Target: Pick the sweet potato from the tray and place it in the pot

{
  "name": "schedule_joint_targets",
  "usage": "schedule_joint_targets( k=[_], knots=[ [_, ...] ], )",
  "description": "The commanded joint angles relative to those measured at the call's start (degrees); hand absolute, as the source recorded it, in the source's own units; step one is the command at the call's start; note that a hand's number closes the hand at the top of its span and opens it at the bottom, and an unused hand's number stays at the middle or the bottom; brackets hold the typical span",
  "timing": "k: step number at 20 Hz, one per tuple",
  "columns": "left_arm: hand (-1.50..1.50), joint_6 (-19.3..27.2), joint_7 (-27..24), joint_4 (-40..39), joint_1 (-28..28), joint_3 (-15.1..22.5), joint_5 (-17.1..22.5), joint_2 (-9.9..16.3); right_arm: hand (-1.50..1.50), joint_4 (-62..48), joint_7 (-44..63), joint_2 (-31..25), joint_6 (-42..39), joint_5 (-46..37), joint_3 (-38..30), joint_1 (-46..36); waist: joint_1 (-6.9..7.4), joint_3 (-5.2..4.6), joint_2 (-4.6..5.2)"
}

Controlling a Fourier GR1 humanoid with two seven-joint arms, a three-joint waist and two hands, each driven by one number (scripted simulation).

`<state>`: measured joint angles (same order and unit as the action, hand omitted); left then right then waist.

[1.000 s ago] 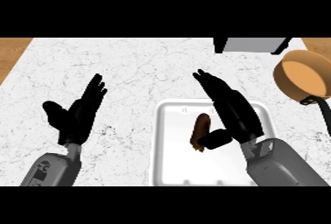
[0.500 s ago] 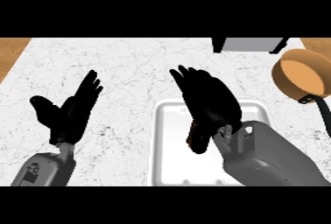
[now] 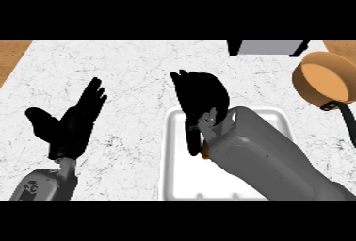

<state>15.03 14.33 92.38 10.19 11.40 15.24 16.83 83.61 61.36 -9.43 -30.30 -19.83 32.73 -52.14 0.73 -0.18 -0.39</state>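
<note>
The bench (image 3: pixel 139 61) looks like white marble with thin dark veins, smooth and faintly polished; a strip of warm brown wood (image 3: pixel 10 54) shows at its left corner. The tray (image 3: pixel 177 155) looks like white plastic or enamel, smooth with a soft sheen. The pot (image 3: pixel 323 77) is copper-orange, matt inside, with a dark handle (image 3: pixel 345 124). Both hands, left (image 3: pixel 69 124) and right (image 3: pixel 201 96), are matt black, and the forearm (image 3: pixel 268 160) is smooth grey with a dull sheen.

You have one view only, from the head, looking steeply down on the counter (image 3: pixel 125 66). Both forearms enter at the near edge.
</note>
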Motion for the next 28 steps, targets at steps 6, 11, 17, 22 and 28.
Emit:
schedule_joint_targets(
  k=[6, 11, 17, 22, 28],
  knots=[
    [0.00, -0.30, 1.61, 1.90, -0.62, -1.42, 0.38, 0.71, -1.50, -7.83, 15.53, 4.28, -7.03, 1.53, 0.49, -1.14, -0.98, 0.08, -0.08],
    [0.00, 0.40, 0.21, 1.07, -0.94, -0.52, -0.83, -1.08, -1.50, -12.03, 13.07, 2.09, -8.91, 0.03, 0.97, -0.88, -1.14, 0.10, 0.11],
    [0.00, -1.34, -3.29, 1.44, -5.65, 0.14, -1.18, -1.55, -1.50, -9.06, 16.91, 5.97, -5.96, -3.18, 3.44, 3.32, -1.01, 0.10, -0.05],
    [0.00, 0.26, 0.74, 3.60, -3.54, -0.86, -2.21, -1.38, -1.50, -8.48, 14.36, 6.14, -5.05, -6.67, 1.04, 3.76, -0.81, 0.16, 0.12],
    [0.00, -0.44, 3.32, 6.26, -2.86, -0.63, -2.25, -0.96, -1.50, -11.46, 15.46, 9.29, -1.94, -8.99, 2.61, 5.62, -0.30, 0.17, 0.17]
  ],
)
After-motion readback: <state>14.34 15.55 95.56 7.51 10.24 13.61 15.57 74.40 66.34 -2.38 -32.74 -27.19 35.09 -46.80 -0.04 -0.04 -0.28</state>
